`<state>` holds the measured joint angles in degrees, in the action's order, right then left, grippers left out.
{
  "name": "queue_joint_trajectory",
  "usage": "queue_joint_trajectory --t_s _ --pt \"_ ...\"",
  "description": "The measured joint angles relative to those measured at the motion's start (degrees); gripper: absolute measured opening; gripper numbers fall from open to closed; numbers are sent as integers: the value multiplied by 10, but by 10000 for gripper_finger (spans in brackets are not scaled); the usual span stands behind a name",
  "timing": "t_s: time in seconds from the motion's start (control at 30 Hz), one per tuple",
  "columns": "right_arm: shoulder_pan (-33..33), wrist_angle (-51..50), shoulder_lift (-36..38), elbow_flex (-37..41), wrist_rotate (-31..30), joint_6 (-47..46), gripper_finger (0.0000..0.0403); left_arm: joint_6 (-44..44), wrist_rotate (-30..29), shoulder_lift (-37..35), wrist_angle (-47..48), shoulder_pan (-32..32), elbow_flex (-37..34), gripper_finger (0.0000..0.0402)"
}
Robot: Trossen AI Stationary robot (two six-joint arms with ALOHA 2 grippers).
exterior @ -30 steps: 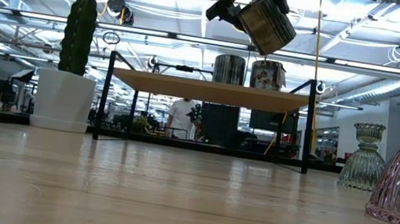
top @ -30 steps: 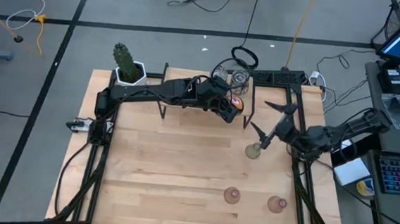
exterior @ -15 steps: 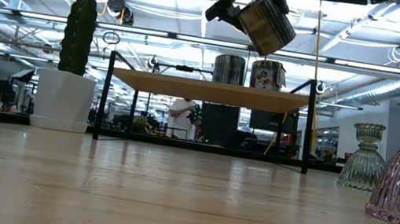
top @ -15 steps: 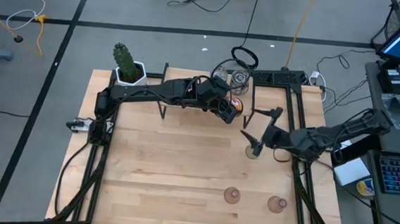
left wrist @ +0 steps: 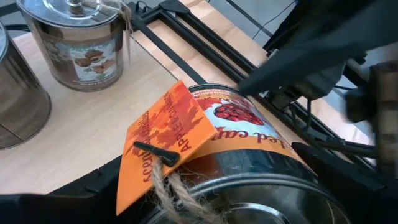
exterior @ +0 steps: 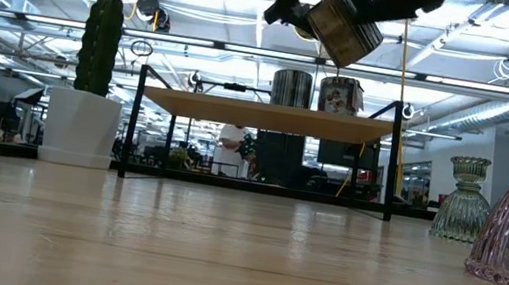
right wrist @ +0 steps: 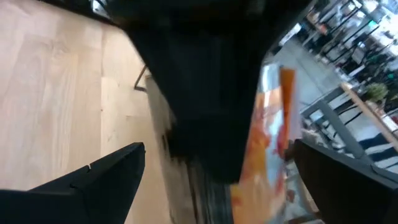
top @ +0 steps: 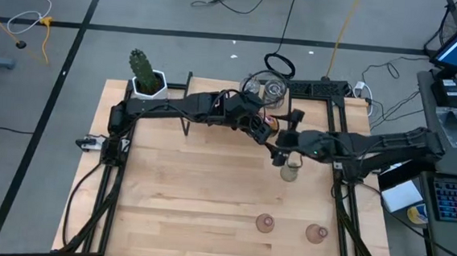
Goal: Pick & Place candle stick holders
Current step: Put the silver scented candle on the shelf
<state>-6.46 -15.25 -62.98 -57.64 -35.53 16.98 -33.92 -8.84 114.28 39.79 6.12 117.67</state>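
Two tools meet above my worktop [top: 176, 189]: my left tool [top: 262, 127] grips a silvery candle holder [exterior: 342, 29] aloft, offered to my wide-open right tool [top: 284, 136] just beside it.

Six candle stick holders [top: 265, 222], one cactus [top: 142, 69]

The silvery candle tin [left wrist: 261, 180] in the left gripper [top: 262, 129] has an orange tag [left wrist: 163, 140] and a red-fruit label, berries maybe. Pale green holder [top: 290, 172] just under the right gripper [top: 286, 140], two pink holders [top: 265, 222] farther off.
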Motion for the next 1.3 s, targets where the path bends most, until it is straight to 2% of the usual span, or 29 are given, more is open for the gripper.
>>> queue_joint_trajectory --t_s 0.1,0.43,0.63,0.73,1.13,1.3 --pt "21 -1 -16 -3 29 9 400 -1 -1 0 9 -2 0 355" --pt "25 0 -14 -4 21 -13 400 8 20 -1 -10 1 0 355" --pt "15 4 -15 -4 -52 -13 400 9 28 -1 -17 5 0 355" --pt "14 4 -15 -4 -68 -14 400 11 30 -1 -16 5 0 355" --pt "15 5 -14 -4 -47 7 400 18 49 -1 -26 8 0 355" --pt "15 5 -14 -4 -28 12 376 18 58 -1 -27 6 0 355"
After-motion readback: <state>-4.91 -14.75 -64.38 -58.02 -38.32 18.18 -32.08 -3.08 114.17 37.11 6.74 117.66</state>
